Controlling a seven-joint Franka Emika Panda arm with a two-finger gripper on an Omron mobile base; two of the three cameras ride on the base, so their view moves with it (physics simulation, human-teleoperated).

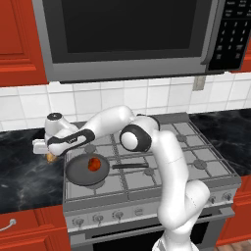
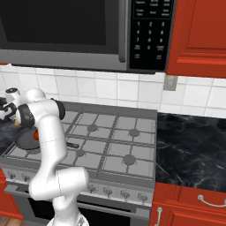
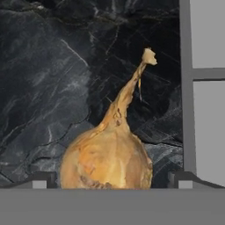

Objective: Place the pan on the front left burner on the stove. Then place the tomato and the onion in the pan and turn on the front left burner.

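The dark pan sits on the stove at its front left, covering the front left burner, with its handle pointing right. The red tomato lies inside it. Left of the stove, the tan onion rests on the black counter. My gripper hangs low over it. In the hand view the onion lies between my open fingertips, its stalk pointing away, and my gripper is not touching it. The pan and tomato also show in the right base view.
A row of grey knobs runs along the stove front. A microwave hangs above the range. Black marble counter extends left of the stove, and the stove's grey edge lies close beside the onion.
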